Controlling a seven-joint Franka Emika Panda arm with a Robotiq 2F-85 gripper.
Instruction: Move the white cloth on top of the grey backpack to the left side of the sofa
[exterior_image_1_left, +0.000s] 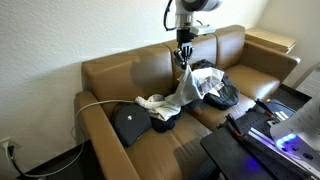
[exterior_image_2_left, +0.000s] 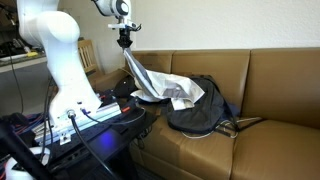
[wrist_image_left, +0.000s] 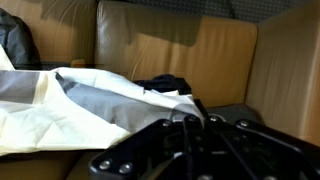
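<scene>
**Hoisting the cloth off the backpack: grip made, carry under way**

Pinching a top corner of the white cloth (exterior_image_1_left: 187, 85), the jaws stand closed to a narrow gap, high above the end seat of the sofa (exterior_image_1_left: 120, 70); both exterior views show the fabric drawn into a taut peak directly beneath them. From that peak the cloth falls away down and to one side; in an exterior view its lower folds (exterior_image_2_left: 165, 92) rest on the grey backpack (exterior_image_2_left: 200, 112), which sits on the seat cushion below and beside the jaws. The wrist view shows pale fabric (wrist_image_left: 60, 105) spreading out from under the dark linkage, though the fingertips themselves are too dim there to read.

Judged against the task, the grasp looks secure and the lift is partly made; the cloth is not yet clear of the backpack, since its trailing edge lies across the top of the bag. What is left appears to be the smaller share: raising the fabric until it hangs free, carrying it a little further along the sofa, and letting it go at the far end.

That end lies nearly beneath the jaws, on the side away from the backpack; it is already occupied by a dark cap (exterior_image_1_left: 130, 125) and a pale bundle (exterior_image_1_left: 155, 101), so the drop will probably land beside or on them.
</scene>
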